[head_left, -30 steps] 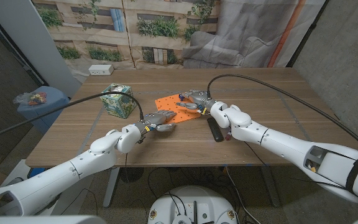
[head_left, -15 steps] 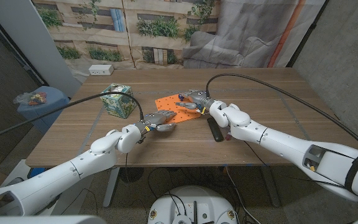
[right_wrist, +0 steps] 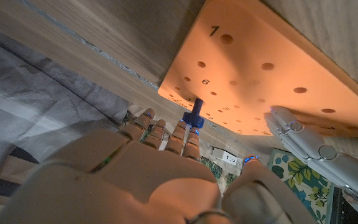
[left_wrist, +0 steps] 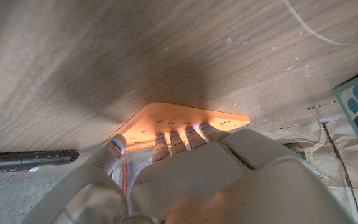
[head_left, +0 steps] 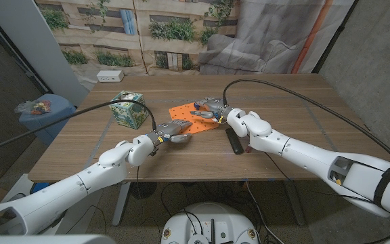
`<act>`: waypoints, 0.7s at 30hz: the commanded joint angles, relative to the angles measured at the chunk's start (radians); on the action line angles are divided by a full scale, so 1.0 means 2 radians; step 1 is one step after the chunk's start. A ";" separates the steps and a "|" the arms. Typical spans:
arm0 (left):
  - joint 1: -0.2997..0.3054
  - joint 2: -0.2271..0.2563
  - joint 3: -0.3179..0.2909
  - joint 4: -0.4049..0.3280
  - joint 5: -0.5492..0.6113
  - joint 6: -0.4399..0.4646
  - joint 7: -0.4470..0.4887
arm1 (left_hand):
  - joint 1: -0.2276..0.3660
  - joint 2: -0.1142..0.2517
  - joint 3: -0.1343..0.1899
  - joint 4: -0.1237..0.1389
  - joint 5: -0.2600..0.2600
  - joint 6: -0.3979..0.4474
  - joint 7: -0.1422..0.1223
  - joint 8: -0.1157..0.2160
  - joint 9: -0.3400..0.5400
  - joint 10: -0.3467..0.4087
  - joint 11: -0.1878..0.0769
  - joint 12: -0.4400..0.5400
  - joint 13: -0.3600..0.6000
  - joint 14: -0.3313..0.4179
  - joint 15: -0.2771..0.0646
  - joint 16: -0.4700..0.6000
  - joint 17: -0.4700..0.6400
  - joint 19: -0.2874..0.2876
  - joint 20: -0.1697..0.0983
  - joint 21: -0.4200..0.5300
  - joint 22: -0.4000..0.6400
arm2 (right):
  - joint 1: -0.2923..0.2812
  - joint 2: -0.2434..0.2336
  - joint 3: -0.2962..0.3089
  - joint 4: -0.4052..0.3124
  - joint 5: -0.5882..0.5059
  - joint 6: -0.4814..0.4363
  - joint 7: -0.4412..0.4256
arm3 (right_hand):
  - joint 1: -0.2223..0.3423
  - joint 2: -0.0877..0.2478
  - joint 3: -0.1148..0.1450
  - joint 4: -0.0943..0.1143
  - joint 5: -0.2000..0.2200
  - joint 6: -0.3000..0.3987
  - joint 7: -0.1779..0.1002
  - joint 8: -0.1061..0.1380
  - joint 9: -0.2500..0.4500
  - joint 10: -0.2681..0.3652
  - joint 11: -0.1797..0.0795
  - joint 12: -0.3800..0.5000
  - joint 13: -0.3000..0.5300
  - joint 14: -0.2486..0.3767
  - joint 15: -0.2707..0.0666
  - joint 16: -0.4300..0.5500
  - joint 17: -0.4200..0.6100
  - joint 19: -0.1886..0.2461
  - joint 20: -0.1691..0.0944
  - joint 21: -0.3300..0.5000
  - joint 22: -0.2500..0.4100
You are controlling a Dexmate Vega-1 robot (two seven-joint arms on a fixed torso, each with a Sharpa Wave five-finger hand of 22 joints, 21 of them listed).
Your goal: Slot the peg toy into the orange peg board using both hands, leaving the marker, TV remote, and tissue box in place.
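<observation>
One blue peg toy (right_wrist: 194, 116), pinched in the right hand (head_left: 212, 108), pointed at the orange peg board (head_left: 193, 116); left hand (head_left: 173, 131) pressed the board; nothing had visibly shifted.

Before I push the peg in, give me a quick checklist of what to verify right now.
1. Peg toy held at the right robot hand fingertips: ok.
2. Left robot hand steadying the peg board at its corner: ok.
3. Peg lined up with a hole: cannot tell.
4. Tissue box apart from both hands: ok.
5. TV remote untouched beside the right arm: ok, but close.
</observation>
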 commanded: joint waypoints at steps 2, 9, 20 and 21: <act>-0.005 -0.001 0.002 0.005 -0.001 -0.003 0.000 | 0.000 0.044 0.005 0.001 -0.002 0.020 0.011 0.002 0.003 0.023 0.004 0.003 0.003 0.025 -0.029 0.005 0.002 0.010 -0.080 0.004 0.003 | 0.000 -0.001 -0.003 -0.001 0.007 -0.005 0.013 | -0.009 0.023 0.001 0.004 0.005 0.016 0.001 0.005 0.002 0.013 -0.001 0.005 0.003 0.001 -0.002 0.004 0.001 0.001 -0.002 0.003 0.001; -0.005 -0.002 0.002 0.006 -0.001 -0.002 0.001 | 0.000 0.044 0.005 0.001 -0.002 0.020 0.010 0.002 0.003 0.023 0.003 0.003 0.003 0.025 -0.029 0.005 0.002 0.010 -0.080 0.004 0.003 | -0.002 -0.002 -0.003 -0.004 0.011 -0.008 0.017 | -0.012 0.023 0.000 0.006 0.006 0.027 0.001 0.007 0.002 0.022 -0.002 0.007 0.003 0.003 -0.003 0.005 0.000 0.001 -0.002 0.003 0.001; -0.002 -0.001 0.002 0.003 -0.003 0.002 0.002 | -0.001 0.044 0.005 0.001 -0.002 0.020 0.010 0.002 0.003 0.023 0.003 0.002 0.003 0.025 -0.029 0.004 0.002 0.009 -0.080 0.004 0.003 | -0.001 -0.001 -0.005 -0.004 0.012 -0.008 0.024 | -0.014 0.024 0.000 0.009 0.007 0.033 0.001 0.007 0.002 0.028 -0.002 0.007 0.003 0.006 -0.005 0.007 0.000 0.002 -0.004 0.004 0.001; -0.002 -0.001 0.001 0.003 -0.003 0.003 0.003 | -0.001 0.044 0.005 0.001 -0.002 0.020 0.010 0.002 0.003 0.023 0.003 0.003 0.003 0.026 -0.029 0.005 0.002 0.010 -0.080 0.004 0.003 | -0.001 -0.001 -0.005 -0.004 0.013 -0.007 0.023 | -0.015 0.024 0.000 0.010 0.007 0.034 0.001 0.007 0.002 0.028 -0.002 0.007 0.003 0.006 -0.005 0.007 0.000 0.002 -0.004 0.004 0.001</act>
